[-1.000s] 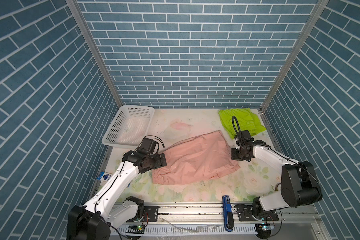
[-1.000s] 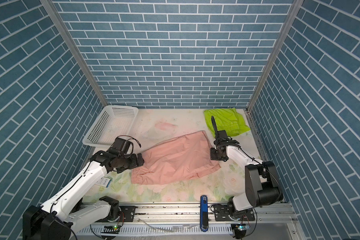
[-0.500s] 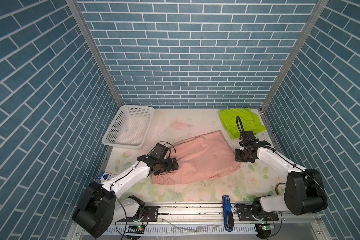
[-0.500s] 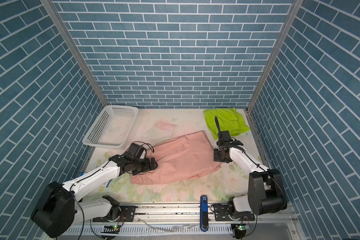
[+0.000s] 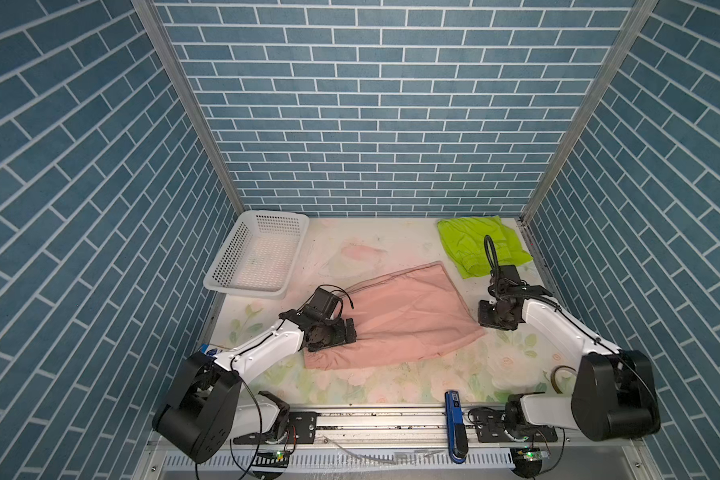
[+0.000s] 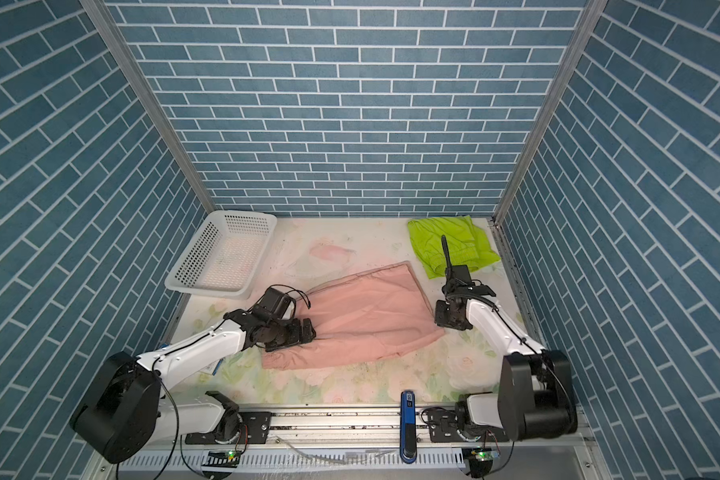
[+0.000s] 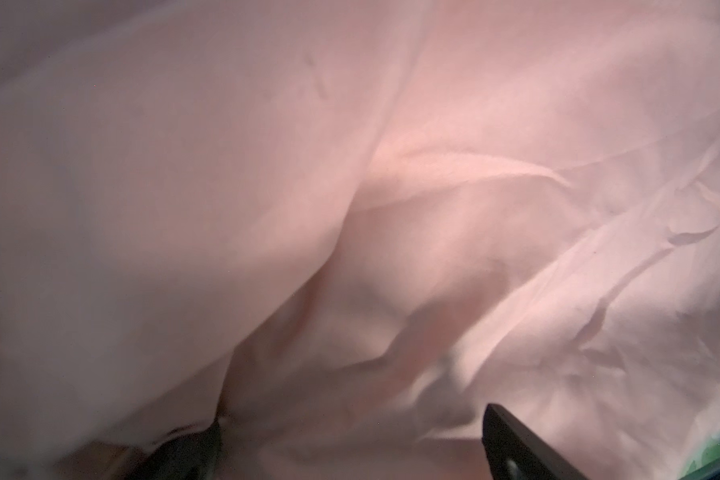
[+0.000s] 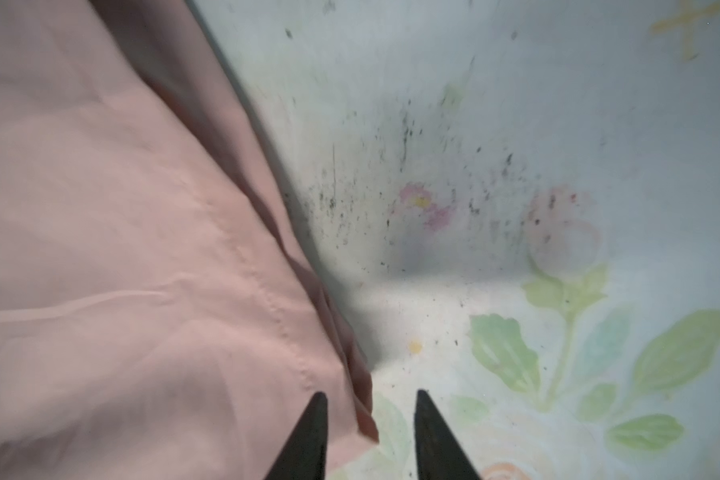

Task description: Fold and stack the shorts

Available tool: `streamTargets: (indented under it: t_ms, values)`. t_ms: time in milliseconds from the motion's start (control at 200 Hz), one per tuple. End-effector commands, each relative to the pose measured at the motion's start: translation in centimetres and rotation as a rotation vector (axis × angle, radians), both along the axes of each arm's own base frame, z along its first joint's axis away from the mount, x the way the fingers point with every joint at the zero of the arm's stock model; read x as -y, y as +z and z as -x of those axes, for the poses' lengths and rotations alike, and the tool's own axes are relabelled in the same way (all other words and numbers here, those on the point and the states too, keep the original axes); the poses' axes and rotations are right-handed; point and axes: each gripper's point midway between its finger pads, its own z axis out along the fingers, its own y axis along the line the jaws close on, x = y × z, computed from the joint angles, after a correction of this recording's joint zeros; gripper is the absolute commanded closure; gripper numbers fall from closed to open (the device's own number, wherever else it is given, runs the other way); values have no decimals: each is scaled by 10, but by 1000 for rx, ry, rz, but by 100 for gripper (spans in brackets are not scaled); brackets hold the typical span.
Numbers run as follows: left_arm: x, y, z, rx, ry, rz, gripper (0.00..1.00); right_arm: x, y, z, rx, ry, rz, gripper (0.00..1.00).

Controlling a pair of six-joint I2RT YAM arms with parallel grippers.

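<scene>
Floral tabletop (image 5: 391, 378) holds pink shorts (image 5: 412, 316) seemingly half-folded; green shorts (image 5: 470, 241) lie apart (folded, unstacked); left gripper (image 7: 348, 428) gapes wide over pink cloth, right gripper (image 8: 368, 401) narrowly parted, empty

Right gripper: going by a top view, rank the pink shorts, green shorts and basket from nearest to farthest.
1. Pink shorts: mid-table, their right edge just beside the right gripper.
2. Green shorts: behind the gripper, in the back right corner.
3. Basket: across the table, at the back left.
</scene>
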Motion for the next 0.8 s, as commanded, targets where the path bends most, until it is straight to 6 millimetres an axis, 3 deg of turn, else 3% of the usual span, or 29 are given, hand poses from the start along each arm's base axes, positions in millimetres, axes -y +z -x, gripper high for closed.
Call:
streamTargets:
  t_ms: [0,70,155,305,405,500,635,795]
  values:
    - [-8,42,-6,73,-15,-43,0,-24,40,-7,141,116,-4,59]
    - [-16,73,-11,140,-16,-76,0,-68,49,-9,217,277,-62,56]
    - [-36,111,-20,247,18,-129,0,-118,48,-4,256,439,-110,51]
    - [-74,153,-28,351,103,-140,0,-155,12,-12,180,411,-171,51]
    - [-88,161,-29,365,142,-142,0,-154,-20,-14,111,333,-165,50]
    - [-90,159,-27,357,137,-147,0,-143,-45,-12,49,275,-117,50]
    - [-90,153,-23,333,134,-150,0,-128,-66,-6,-13,226,-82,49]
    - [-92,154,-21,331,137,-159,0,-94,-81,-3,-76,102,-99,49]
